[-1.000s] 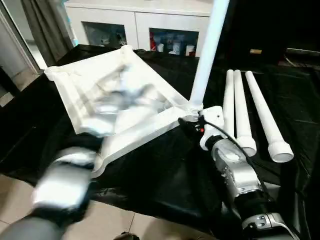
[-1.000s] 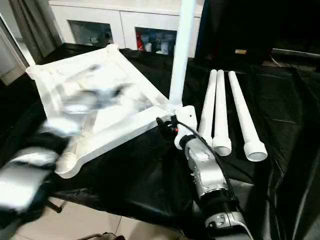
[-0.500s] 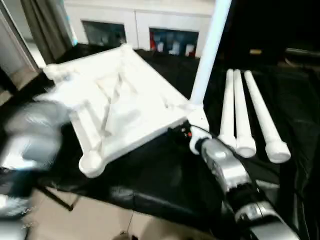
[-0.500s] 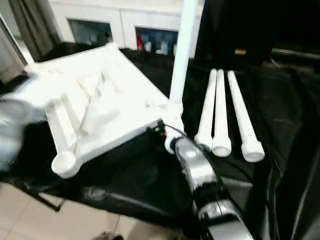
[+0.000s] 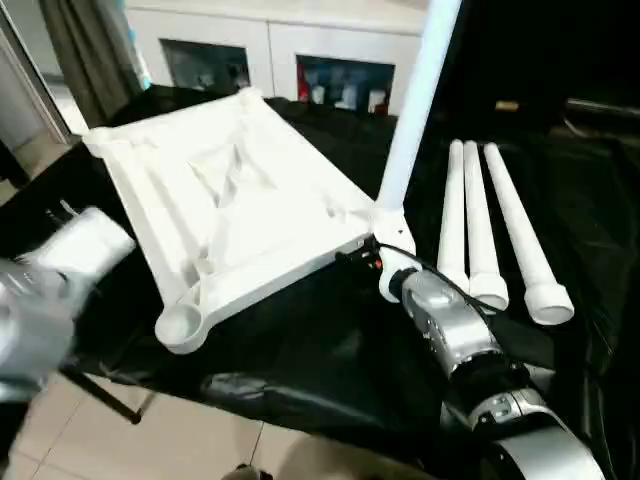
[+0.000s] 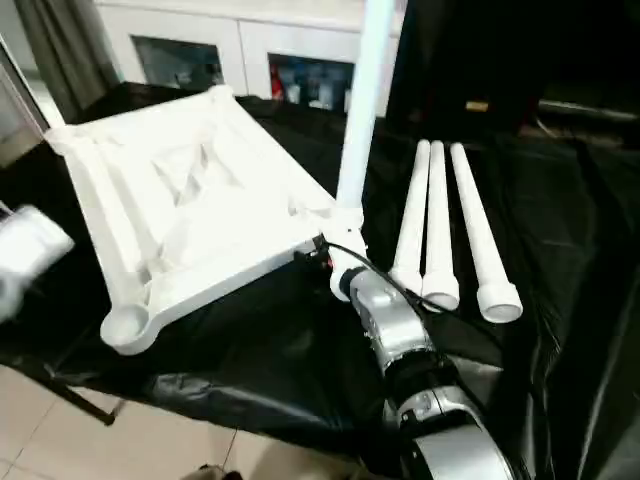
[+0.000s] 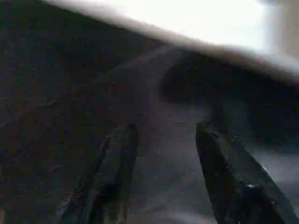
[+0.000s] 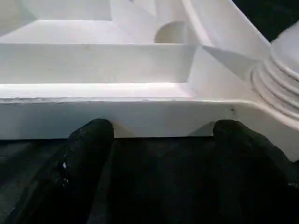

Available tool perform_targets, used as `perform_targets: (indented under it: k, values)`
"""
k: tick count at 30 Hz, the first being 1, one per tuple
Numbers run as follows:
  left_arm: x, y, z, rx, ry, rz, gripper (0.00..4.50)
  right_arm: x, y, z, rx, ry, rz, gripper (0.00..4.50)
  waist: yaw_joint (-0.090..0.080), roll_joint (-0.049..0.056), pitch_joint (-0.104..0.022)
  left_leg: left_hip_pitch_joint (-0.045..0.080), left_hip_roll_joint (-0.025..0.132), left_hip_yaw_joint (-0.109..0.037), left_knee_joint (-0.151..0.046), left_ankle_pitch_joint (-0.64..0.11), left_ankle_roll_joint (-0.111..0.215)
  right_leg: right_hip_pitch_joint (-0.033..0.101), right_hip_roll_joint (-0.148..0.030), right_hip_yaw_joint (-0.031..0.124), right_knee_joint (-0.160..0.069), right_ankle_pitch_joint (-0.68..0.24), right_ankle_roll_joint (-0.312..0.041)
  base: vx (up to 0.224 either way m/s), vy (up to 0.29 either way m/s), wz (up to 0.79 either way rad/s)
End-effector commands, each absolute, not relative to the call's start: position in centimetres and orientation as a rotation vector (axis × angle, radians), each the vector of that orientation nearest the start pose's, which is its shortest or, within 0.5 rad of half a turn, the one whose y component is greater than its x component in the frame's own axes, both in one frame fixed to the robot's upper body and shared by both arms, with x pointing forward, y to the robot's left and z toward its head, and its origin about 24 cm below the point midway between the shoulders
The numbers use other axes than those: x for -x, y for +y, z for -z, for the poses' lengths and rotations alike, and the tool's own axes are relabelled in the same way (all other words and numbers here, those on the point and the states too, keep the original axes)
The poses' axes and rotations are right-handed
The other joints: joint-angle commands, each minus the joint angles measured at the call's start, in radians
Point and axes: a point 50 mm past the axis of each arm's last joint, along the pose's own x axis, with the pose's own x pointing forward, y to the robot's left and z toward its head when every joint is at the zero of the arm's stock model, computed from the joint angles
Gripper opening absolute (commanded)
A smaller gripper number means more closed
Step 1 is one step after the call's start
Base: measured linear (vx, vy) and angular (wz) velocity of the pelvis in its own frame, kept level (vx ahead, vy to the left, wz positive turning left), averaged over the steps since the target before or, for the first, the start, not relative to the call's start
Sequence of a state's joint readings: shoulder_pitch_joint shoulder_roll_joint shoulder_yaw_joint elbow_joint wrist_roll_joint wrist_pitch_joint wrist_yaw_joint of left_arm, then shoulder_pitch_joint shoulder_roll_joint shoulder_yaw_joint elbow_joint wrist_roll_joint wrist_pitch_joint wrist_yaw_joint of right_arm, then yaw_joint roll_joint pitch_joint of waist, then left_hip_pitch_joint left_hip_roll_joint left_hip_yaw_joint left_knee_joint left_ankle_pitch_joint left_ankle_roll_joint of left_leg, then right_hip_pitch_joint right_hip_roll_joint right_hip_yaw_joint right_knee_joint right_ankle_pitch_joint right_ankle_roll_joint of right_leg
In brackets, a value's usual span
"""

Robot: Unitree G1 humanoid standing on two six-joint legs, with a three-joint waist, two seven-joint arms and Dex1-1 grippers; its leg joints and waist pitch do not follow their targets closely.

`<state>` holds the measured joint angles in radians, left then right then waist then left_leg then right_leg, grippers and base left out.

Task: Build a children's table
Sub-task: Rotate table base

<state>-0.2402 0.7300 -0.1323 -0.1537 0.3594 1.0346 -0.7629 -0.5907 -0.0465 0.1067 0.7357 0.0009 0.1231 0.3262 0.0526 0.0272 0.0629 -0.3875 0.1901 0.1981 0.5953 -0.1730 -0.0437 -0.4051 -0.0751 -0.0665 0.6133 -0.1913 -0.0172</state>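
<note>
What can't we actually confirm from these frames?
- Upright leg: its top is cut off by the upper edge of both eye views.
- Right gripper: the wrist view shows open fingers at the tabletop edge; contact is unclear. In the eye views the forearm hides it.
- Left gripper: open; the white surface beyond it is blurred.
- Cabinet contents: too small to identify.
- Loose legs: far tips fade into the dark cloth.

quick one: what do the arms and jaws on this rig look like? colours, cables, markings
Right arm: silver, rounded metal forearm with a black band near the elbow, a white wrist section, a thin black cable looping over it and a small red mark near the wrist. Right gripper: two black, blunt, rounded fingers. Left arm: silver-white and blurred, so no detail to give. Left gripper: two dark, tapering fingers.
</note>
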Motion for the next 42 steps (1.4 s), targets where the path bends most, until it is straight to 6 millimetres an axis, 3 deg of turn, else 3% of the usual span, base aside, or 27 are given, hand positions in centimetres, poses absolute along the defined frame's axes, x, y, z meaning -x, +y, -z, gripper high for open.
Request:
perform_targets:
  k: [1,3,7,13,17,18,23,30,34,37,39,42]
  values:
    - [-26.1,25.5,-9.0,-0.677,0.85,0.303,2.27,-34.7,-8.6,-3.7,0.13,0.278,-0.541,3.88,0.0,0.016,-0.069,0.029,0.039,-0.028,-0.077,-0.269,-0.023,0.038,-0.066,0.05,-0.069,-0.175,-0.222,0.0,0.0,0.0]
    - [-26.1,23.9,-8.7,-0.607,0.815,0.411,2.27,-34.7,-8.5,-4.2,0.123,0.255,-0.578,3.88,0.002,0.009,-0.07,0.029,0.038,-0.026,-0.074,-0.256,-0.015,0.039,-0.066,0.051,-0.069,-0.174,-0.223,0.0,0.0,0.0]
    - [-25.9,22.6,-8.4,-0.554,0.784,0.498,2.27,-34.6,-8.7,-4.9,0.116,0.235,-0.609,3.88,0.002,0.008,-0.07,0.025,0.038,-0.027,-0.074,-0.228,-0.003,0.042,-0.064,0.05,-0.068,-0.171,-0.216,0.0,0.0,0.0]
    - [-26.4,20.9,-8.5,-0.526,0.697,0.601,2.27,-34.6,-10.7,-7.0,0.069,0.198,-0.566,3.88,0.003,0.003,-0.071,0.024,0.036,-0.024,-0.071,-0.181,0.016,0.045,-0.059,0.05,-0.065,-0.135,-0.204,0.0,0.0,0.0]
    - [-27.7,18.6,-8.8,-0.45,0.575,0.681,2.27,-35.2,-12.8,-9.0,0.073,0.237,-0.426,3.88,0.008,0.006,-0.07,0.03,0.035,-0.022,-0.071,-0.175,0.001,0.041,-0.053,0.05,-0.067,-0.143,-0.196,0.0,0.0,0.0]
    - [-27.9,18.3,-8.7,-0.442,0.558,0.695,2.27,-35.2,-13.1,-9.2,0.078,0.25,-0.412,3.88,0.011,0.002,-0.074,0.033,0.034,-0.021,-0.069,-0.179,-0.005,0.041,-0.055,0.051,-0.066,-0.137,-0.194,0.0,0.0,0.0]
    - [-29.1,16.4,-7.9,-0.422,0.503,0.742,2.27,-35.4,-14.3,-10.7,0.051,0.296,-0.367,3.88,0.005,-0.001,-0.074,0.025,0.029,-0.023,-0.068,-0.18,-0.008,0.048,-0.057,0.052,-0.071,-0.155,-0.174,0.0,0.0,0.0]
    - [-30.7,13.6,-6.6,-0.405,0.412,0.817,2.29,-35.5,-16.1,-12.0,0.031,0.362,-0.217,4.04,0.005,-0.005,-0.076,0.029,0.032,-0.022,-0.066,-0.163,-0.013,0.045,-0.058,0.052,-0.072,-0.174,-0.165,0.0,0.0,0.0]
    - [-30.9,13.1,-7.3,-0.421,0.36,0.838,2.3,-35.8,-16.8,-12.7,0.021,0.381,-0.146,4.45,0.006,-0.007,-0.078,0.027,0.033,-0.02,-0.064,-0.158,-0.017,0.047,-0.061,0.053,-0.07,-0.165,-0.168,0.0,0.0,0.0]
    - [-30.8,13.5,-8.2,-0.42,0.345,0.862,2.3,-36.0,-17.1,-12.9,0.002,0.403,-0.108,4.48,0.007,-0.008,-0.079,0.026,0.032,-0.02,-0.063,-0.129,-0.014,0.048,-0.061,0.053,-0.064,-0.133,-0.173,0.0,0.0,0.0]
    - [-30.2,13.8,-9.9,-0.386,0.312,0.954,2.3,-36.3,-17.8,-12.8,-0.022,0.457,-0.053,4.48,0.006,-0.015,-0.079,0.025,0.032,-0.018,-0.063,-0.111,-0.012,0.049,-0.059,0.051,-0.06,-0.116,-0.186,0.0,0.0,0.0]
    - [-29.3,13.8,-11.4,-0.335,0.288,1.076,2.3,-36.6,-18.5,-12.1,-0.04,0.511,0.014,4.48,0.005,-0.009,-0.078,0.029,0.03,-0.017,-0.061,-0.116,-0.022,0.045,-0.059,0.051,-0.058,-0.13,-0.194,0.0,0.0,0.0]
